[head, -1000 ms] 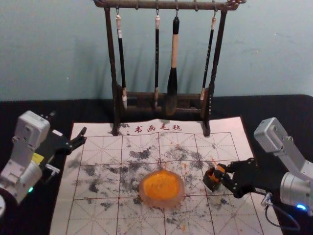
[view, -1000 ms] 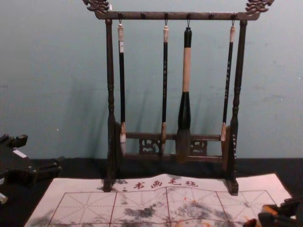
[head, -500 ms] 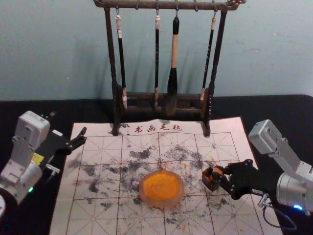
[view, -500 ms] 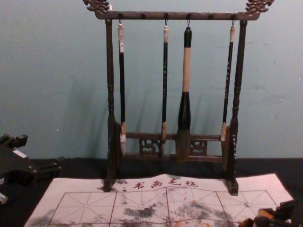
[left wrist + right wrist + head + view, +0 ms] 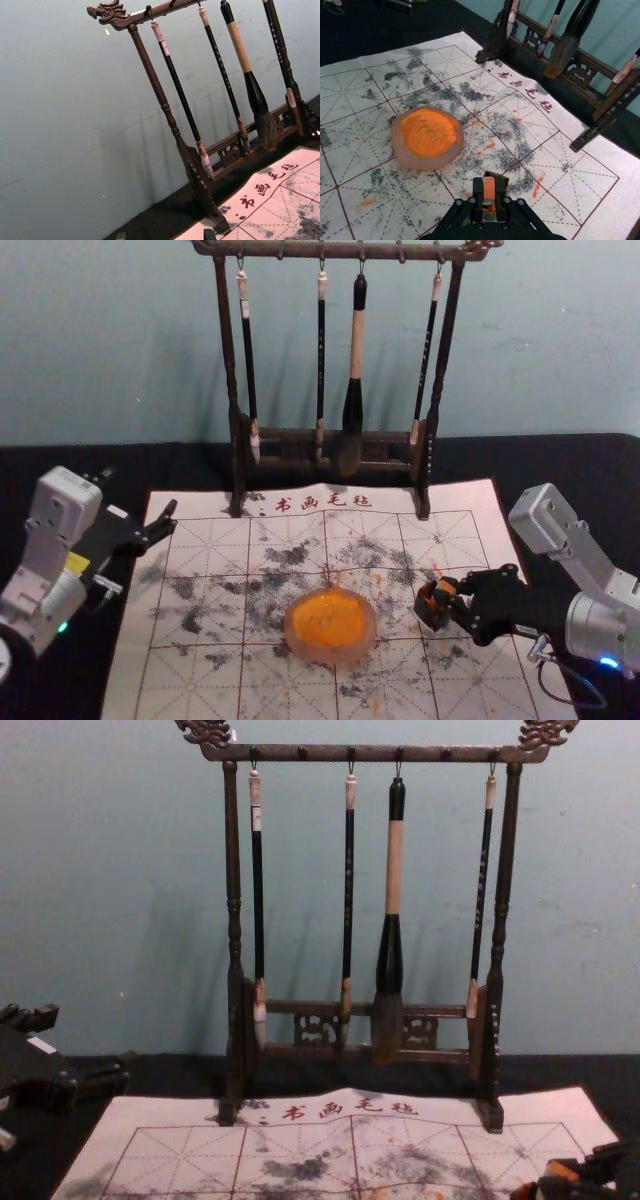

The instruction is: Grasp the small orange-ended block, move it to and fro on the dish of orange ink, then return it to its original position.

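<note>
My right gripper [image 5: 452,602] is at the right part of the mat, shut on the small orange-ended block [image 5: 446,587]. In the right wrist view the block [image 5: 489,191] is clasped between the fingertips of my right gripper [image 5: 489,196]. A small dark holder [image 5: 431,612], orange inside, is right at the block; whether the block sits in it or just above I cannot tell. The round dish of orange ink [image 5: 330,624] lies left of them, apart from the gripper. My left gripper [image 5: 169,520] is parked open at the mat's left edge, its fingertips [image 5: 209,234] showing in its wrist view.
Behind the mat [image 5: 285,685] stands a dark wooden rack [image 5: 232,370] with hanging brushes, the thick one [image 5: 352,410] right of its middle. The mat carries black smudges and orange specks. Black cloth [image 5: 570,465] surrounds it.
My right arm has shifted slightly to the left with the block in its gripper, and the dark holder looks slightly turned. The left arm and the dish have stayed where they were.
</note>
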